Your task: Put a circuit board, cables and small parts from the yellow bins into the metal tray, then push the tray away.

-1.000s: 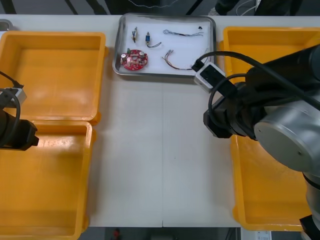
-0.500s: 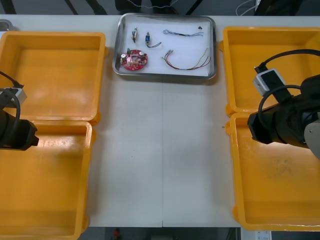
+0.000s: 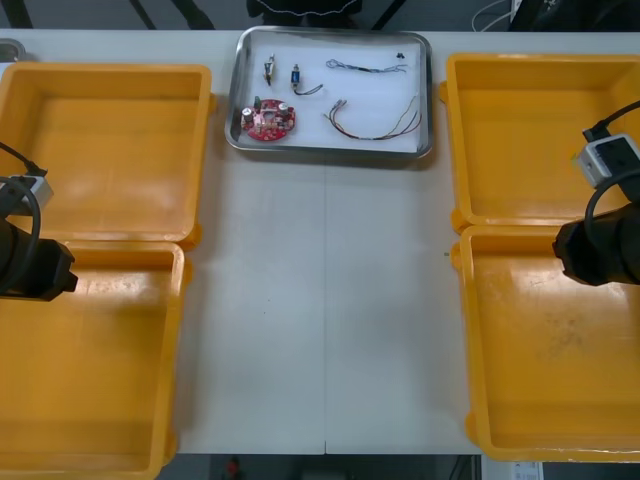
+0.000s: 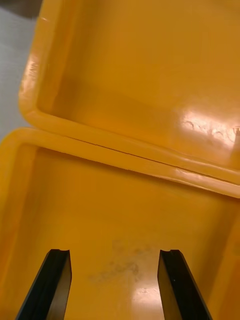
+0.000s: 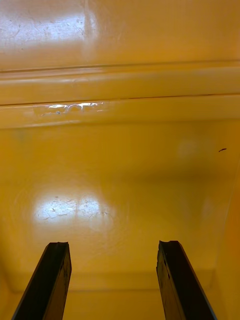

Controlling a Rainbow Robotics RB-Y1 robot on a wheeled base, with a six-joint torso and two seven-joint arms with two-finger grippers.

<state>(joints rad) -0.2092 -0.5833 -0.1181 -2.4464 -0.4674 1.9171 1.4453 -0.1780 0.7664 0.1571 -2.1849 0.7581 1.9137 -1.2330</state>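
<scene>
The metal tray [image 3: 330, 150], white inside, lies at the table's far edge between the bins. It holds a round red circuit board [image 3: 268, 119], a twisted blue and white cable [image 3: 368, 67], a red and yellow cable [image 3: 376, 124] and two small metal parts [image 3: 269, 69] [image 3: 297, 77]. My right arm [image 3: 603, 250] hangs at the right edge, where the two right bins meet. Its gripper [image 4: 115, 285] is open and empty above the near right bin's floor [image 4: 115, 215]. The left arm [image 3: 28, 265] is parked at the left edge, its gripper [image 5: 112, 280] open over the near left bin [image 5: 120, 190].
Empty yellow bins stand at each side: far left [image 3: 100, 150], near left [image 3: 90, 360], far right [image 3: 520, 140], near right [image 3: 540, 350]. A strip of bare light table [image 3: 320, 300] runs between them, from the tray to the front edge.
My right arm has pulled back from the tray's near right corner, moving right and toward the front to hang over the right bins. Tray and left arm have stayed put.
</scene>
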